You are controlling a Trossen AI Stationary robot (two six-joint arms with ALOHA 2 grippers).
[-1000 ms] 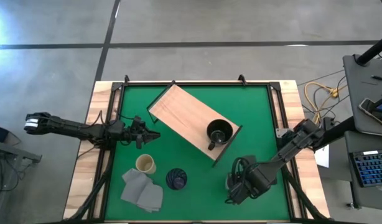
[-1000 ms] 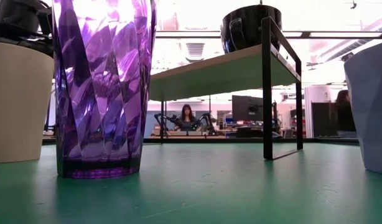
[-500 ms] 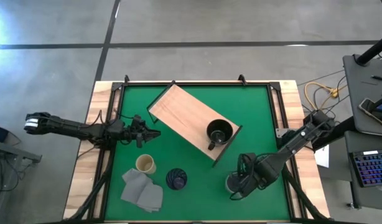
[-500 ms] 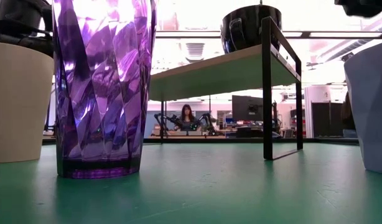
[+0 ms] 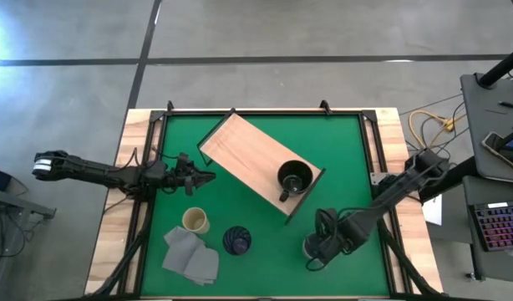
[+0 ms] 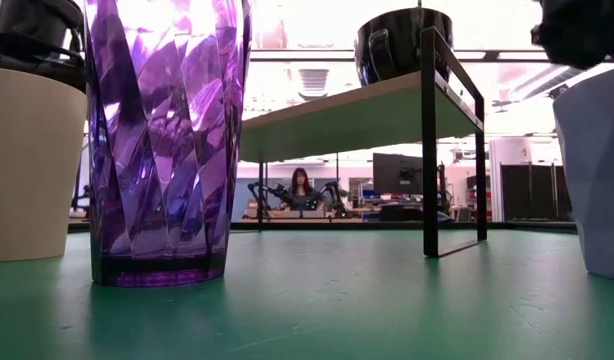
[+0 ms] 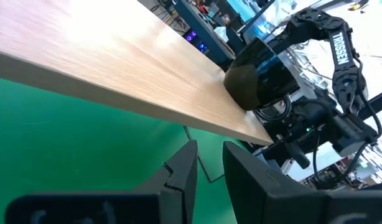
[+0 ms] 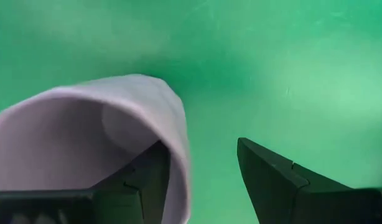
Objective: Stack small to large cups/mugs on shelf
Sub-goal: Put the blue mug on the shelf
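The lavender-grey mug (image 5: 307, 247) stands on the green mat near the table's front right; it also shows in the low view (image 6: 597, 170). My right gripper (image 8: 200, 147) is open above it, one finger (image 8: 147, 177) inside the mug and the other (image 8: 272, 180) outside its wall. The black-green mug (image 5: 294, 178) stands on the wooden shelf (image 5: 244, 155), at its near right end. The cream-tan cup (image 5: 195, 221) and the dark purple tumbler (image 5: 236, 240) stand on the mat at the front left. My left gripper (image 5: 202, 177) is left of the shelf, open by a narrow gap and empty. My right gripper comes from above, pointing down, astride the lavender-grey mug's wall at the rim (image 8: 178, 134), one finger inside and one outside. I cannot tell whether either finger touches the wall. The mug stands upright on the mat.
A folded grey cloth (image 5: 190, 256) lies at the front left, beside the cream-tan cup. The shelf stands slantwise across the mat (image 5: 340, 142) on a thin black frame (image 6: 428, 150). A person sits in the room beyond the table (image 6: 299, 188).
My right gripper has come down over the lavender-grey mug, shifting slightly toward the table's left and far edges; it now shows at the low view's top right. The mug stays where it was.
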